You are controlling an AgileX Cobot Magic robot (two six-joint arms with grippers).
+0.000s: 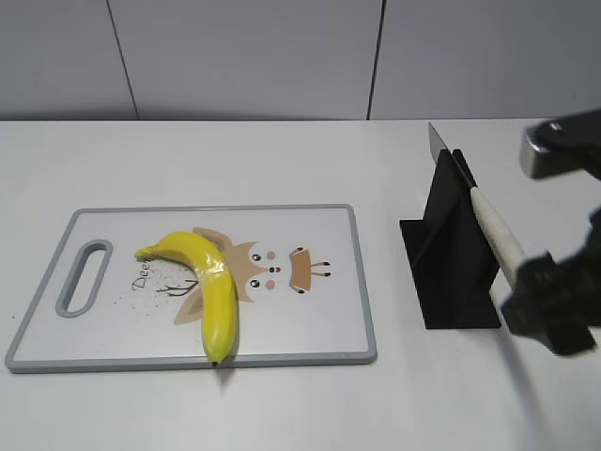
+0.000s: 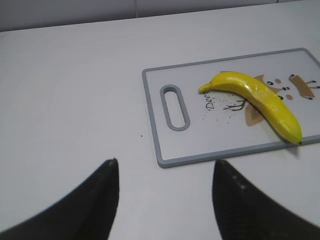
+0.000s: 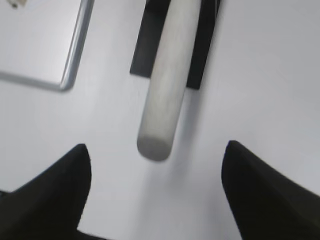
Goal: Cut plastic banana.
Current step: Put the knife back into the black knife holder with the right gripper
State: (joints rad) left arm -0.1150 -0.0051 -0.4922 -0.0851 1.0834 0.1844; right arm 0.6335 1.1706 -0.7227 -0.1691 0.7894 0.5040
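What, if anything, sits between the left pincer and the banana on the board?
Nothing visible. The left pincer is open over bare table, and only table and the cutting board edge lie between it and the plastic banana, which lies uncovered on the board.

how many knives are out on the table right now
1. The knife rests in the black stand, right of the cutting board, its pale handle toward the open right hand. None other shows; the stand could hide something behind it.
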